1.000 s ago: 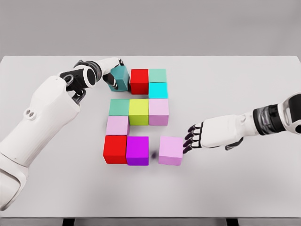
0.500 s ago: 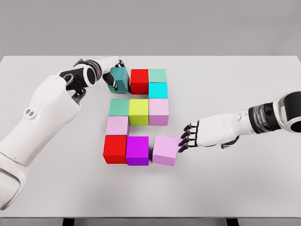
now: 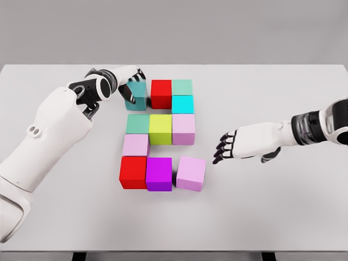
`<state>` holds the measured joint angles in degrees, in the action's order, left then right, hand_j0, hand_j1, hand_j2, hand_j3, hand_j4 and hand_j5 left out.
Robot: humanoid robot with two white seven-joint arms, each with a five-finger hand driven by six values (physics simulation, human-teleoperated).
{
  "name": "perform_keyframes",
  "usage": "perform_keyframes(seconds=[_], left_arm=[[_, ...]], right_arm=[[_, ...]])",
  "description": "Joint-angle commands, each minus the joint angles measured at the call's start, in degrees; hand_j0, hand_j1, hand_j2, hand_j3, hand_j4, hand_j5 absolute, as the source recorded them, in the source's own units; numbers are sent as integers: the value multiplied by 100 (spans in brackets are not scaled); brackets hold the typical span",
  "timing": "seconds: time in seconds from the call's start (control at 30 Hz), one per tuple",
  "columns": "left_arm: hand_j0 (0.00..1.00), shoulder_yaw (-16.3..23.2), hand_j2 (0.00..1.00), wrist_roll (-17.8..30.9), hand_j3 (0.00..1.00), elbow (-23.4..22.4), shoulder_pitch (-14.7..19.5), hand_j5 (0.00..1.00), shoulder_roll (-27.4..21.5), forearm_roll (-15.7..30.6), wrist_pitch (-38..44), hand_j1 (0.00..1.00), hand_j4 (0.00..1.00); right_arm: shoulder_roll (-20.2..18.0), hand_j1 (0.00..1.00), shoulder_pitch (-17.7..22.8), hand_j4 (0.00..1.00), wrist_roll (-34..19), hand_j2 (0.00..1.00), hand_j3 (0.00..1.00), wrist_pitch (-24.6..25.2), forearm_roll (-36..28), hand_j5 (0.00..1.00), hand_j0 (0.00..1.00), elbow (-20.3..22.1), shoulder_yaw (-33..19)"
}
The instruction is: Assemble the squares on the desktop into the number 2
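Observation:
Coloured cubes form a block figure on the white table [image 3: 272, 212]. Top row: dark teal cube [image 3: 137, 95], red cube [image 3: 161, 93], mint cube [image 3: 182, 87], with a cyan cube [image 3: 182, 104] below the mint one. Middle row: green cube [image 3: 138, 124], yellow-green cube [image 3: 160, 129], lilac cube [image 3: 183, 129]. A pink cube [image 3: 135, 144] sits under the green one. Bottom row: red cube [image 3: 133, 172], magenta cube [image 3: 159, 174], pale pink cube [image 3: 191, 173]. My left hand [image 3: 130, 84] rests against the dark teal cube's back and left faces. My right hand [image 3: 222, 149] hovers open, apart from the pale pink cube.
The table's far edge runs behind the figure and its front edge lies near the picture's bottom. My left arm [image 3: 54, 130] crosses the table's left side; the right forearm [image 3: 283, 136] comes in from the right.
The right hand pushed the pale pink cube left, close to the magenta cube, then drew back to the right. The dark teal cube turned from skewed to square against the red cube.

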<state>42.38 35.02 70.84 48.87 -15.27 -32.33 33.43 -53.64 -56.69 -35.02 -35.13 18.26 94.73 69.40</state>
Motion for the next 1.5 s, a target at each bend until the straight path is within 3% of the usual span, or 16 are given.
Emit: perform_keyframes(seconds=[0.0,0.47,0.77,1.2,1.33,1.4,1.47], left_arm=[[86,-2,86,-2,86,0,-9,86,-2,-19,-21,86,86],[94,-2,94,-2,94,0,-44,94,112,-230,-48,94,94],[94,-11,94,-2,94,8,-53,94,191,-449,-65,94,94],[94,-19,94,-2,94,61,-35,94,226,-423,-74,94,94],[97,-55,97,-2,97,201,-26,97,182,-353,-83,97,97],[100,-81,100,-2,100,658,-70,100,68,-309,-74,100,100],[100,-81,100,-2,100,957,-70,100,-195,16,-65,100,100]], right_arm=[[82,100,0,100,2,100,100,13,-42,100,100,10,-6],[240,100,-9,100,2,100,100,13,-51,100,100,159,-6],[240,100,0,100,2,100,100,13,-86,100,100,124,-270],[152,100,26,100,2,100,100,13,-77,100,100,142,-252],[-85,100,9,100,2,100,100,13,-762,100,100,107,-735],[-243,100,79,100,2,100,100,13,-1570,100,100,-113,-1324],[-296,100,193,100,2,100,100,13,-2211,100,100,-376,-1754]])
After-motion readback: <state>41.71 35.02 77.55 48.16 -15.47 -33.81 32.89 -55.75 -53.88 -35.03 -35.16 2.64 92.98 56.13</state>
